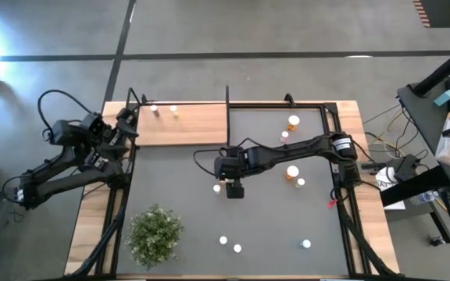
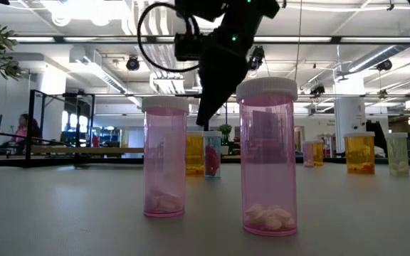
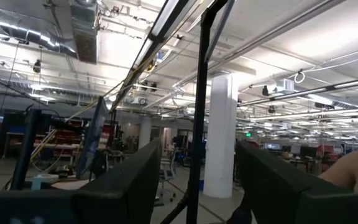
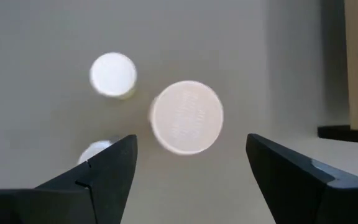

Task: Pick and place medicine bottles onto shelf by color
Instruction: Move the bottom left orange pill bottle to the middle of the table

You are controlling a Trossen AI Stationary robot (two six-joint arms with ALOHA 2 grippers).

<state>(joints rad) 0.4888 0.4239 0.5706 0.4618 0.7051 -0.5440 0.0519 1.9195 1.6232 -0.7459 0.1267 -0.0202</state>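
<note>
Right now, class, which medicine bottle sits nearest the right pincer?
The bottle directly beneath the open right pincer, its big white cap between the fingers; the other caps sit farther off to the side.

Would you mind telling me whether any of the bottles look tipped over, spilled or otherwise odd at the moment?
Nothing stands out. The two pink bottles nearest the low camera stand upright with caps on, as do the orange ones behind. The right gripper hangs open above a white cap.

bottles (image 2: 267,158): pink, white caps | shelf (image 1: 186,125): light wood | plant (image 1: 155,232): green
</note>
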